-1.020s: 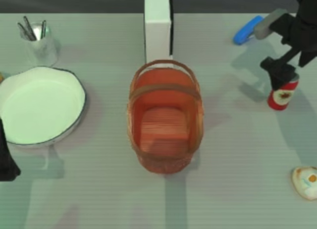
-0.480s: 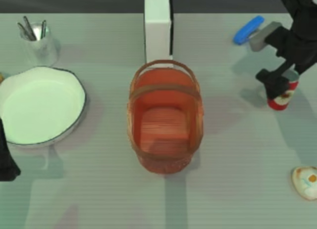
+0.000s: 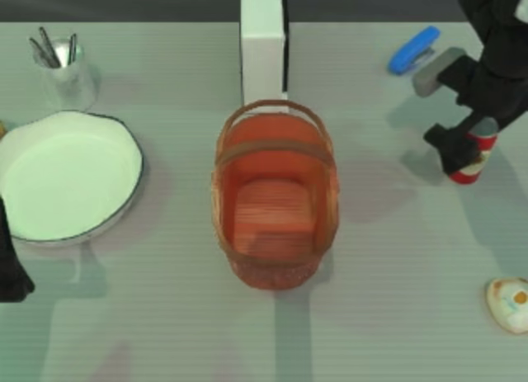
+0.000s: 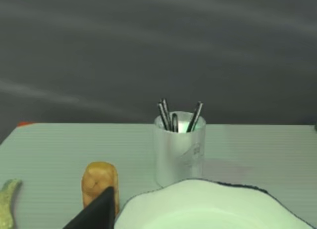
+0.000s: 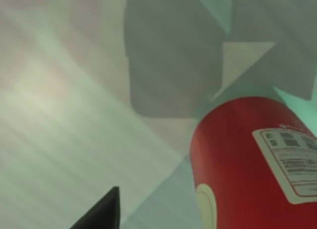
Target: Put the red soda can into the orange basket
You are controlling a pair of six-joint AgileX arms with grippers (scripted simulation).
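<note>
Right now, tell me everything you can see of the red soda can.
The red soda can is a small red cylinder with a white-and-yellow patch low on its side and, in the right wrist view, a white printed label. It stands upright on the table's right side, well clear of the orange basket. The right claw is down at its left side, leaving the lid in view; contact is unclear.

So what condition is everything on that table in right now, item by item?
red soda can: upright on the table's right side, not yet in the basket.
orange basket: upright at the table's middle, nothing inside.
right gripper: down at the can; grip unclear.
left arm: parked at the table's left edge.
white bowl: upright, nothing in it.
silver cup: upright, holding dark utensils.
blue stapler: lying far right.
</note>
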